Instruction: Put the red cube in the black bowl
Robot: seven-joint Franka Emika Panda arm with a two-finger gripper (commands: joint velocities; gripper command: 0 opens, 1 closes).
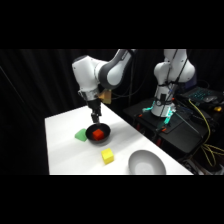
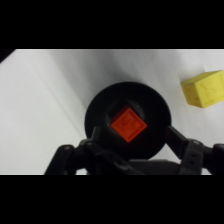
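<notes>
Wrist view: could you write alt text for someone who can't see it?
A red cube lies inside a round black bowl on a white table, seen from directly above. The open gripper frames the bowl from the bottom edge, and a yellow cube sits at right.

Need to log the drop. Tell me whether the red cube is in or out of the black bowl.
In. The red cube lies on the floor of the black bowl, rim all round it; the gripper stands open above, apart from it.

Red cube (image 1: 98, 134) inside black bowl (image 1: 90, 135), claw (image 1: 95, 119) well above its rim
</notes>
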